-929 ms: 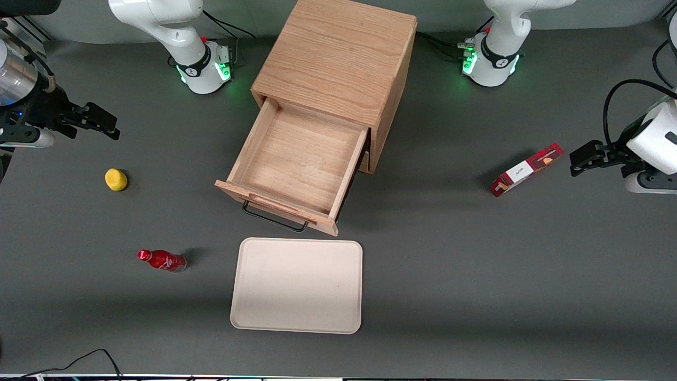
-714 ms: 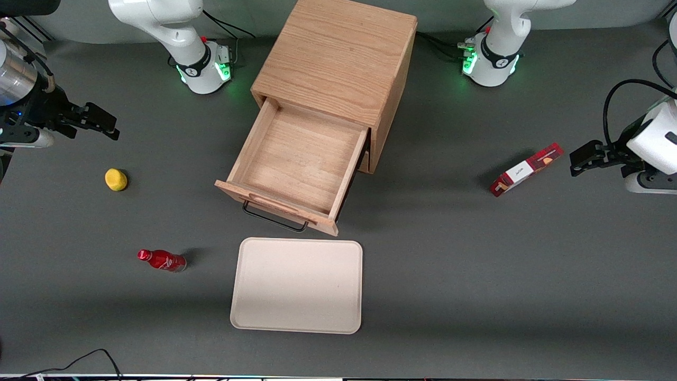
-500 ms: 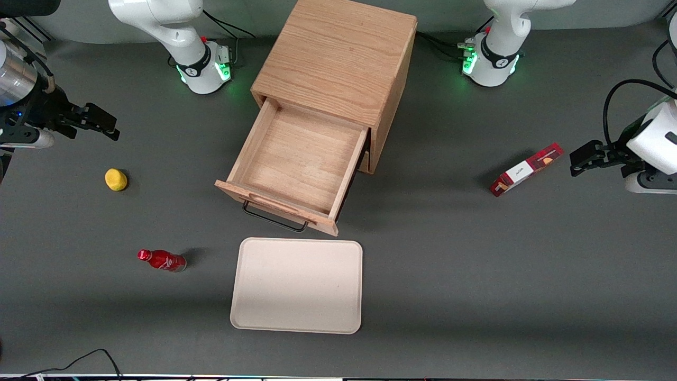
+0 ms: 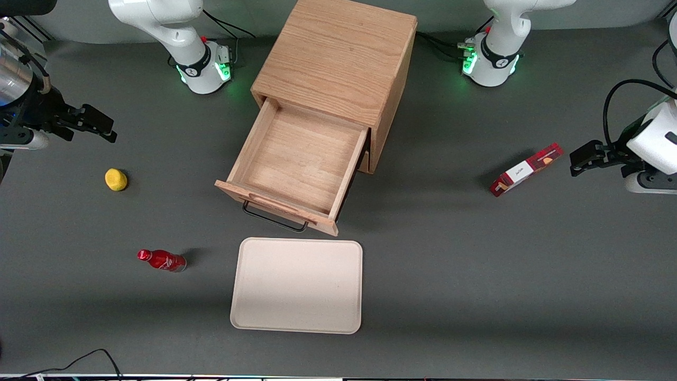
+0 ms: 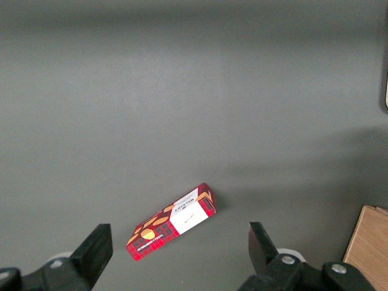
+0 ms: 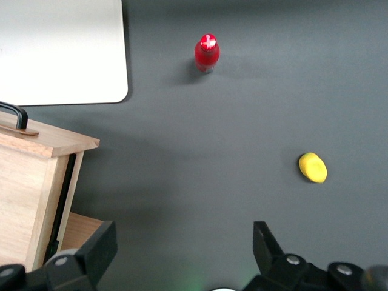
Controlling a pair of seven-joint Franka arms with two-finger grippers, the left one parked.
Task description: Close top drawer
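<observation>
Hiding most of the lower drawer, the pulled-out top drawer (image 4: pixel 299 161) leaves only a dark gap visible beneath it, and the black wire handle (image 4: pixel 275 219) is partly covered by the wooden lip of the drawer front. Part of the working arm is cut off at the frame edge in the front view. The end effector (image 4: pixel 100 127) is seen hovering above the desk (image 4: pixel 476 275) toward the working arm's end, well apart from the wooden cabinet (image 4: pixel 338 58); its fingers (image 6: pixel 100 248) are spread wide, released, with nothing held or touched. The top drawer is drawn far out of the cabinet toward the front camera, and its shallow box is seen to hold nothing. A beige tray (image 4: pixel 297 286), likewise bare, lies just in front of the drawer. A yellow lemon-like object (image 4: pixel 116 179) and a red bottle (image 4: pixel 161 260) are placed near the end effector, and a red box (image 4: pixel 525 169) lies toward the parked arm's end.
</observation>
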